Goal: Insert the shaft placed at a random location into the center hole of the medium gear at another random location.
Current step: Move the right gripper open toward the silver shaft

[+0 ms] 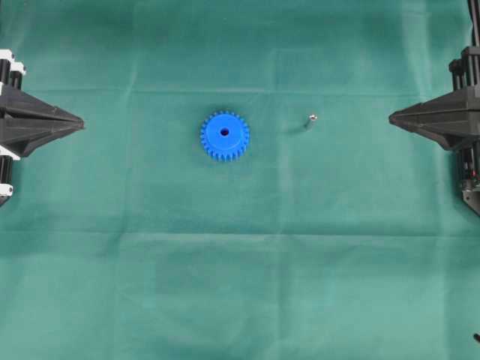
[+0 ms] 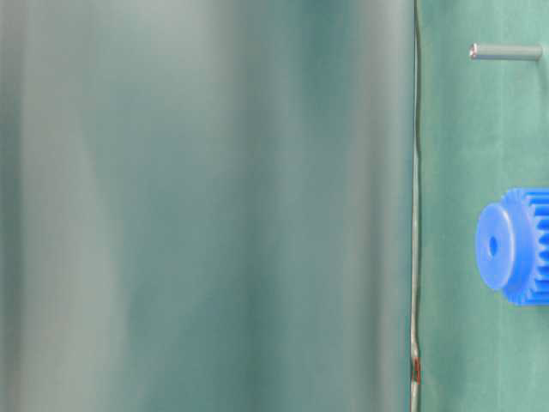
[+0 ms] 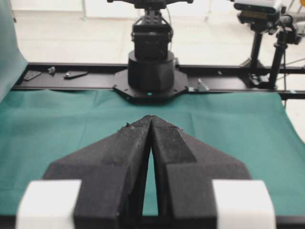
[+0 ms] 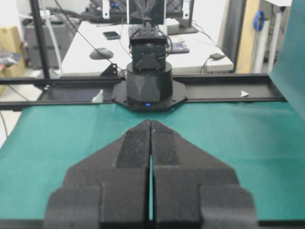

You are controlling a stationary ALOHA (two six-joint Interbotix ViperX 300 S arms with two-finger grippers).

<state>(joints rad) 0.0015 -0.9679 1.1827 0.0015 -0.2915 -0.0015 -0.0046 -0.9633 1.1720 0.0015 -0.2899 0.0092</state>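
I see the shaft (image 1: 310, 121) standing upright on the green cloth (image 1: 240, 285) over the desk, a little right of centre in the overhead view. The medium gear (image 1: 225, 136) lies flat near it on the left, center hole (image 1: 224, 132) facing up and unfilled. My left gripper (image 1: 79, 123) and right gripper (image 1: 392, 118) sit at opposite edges, well apart from both parts, jaws pressed together and holding nothing.
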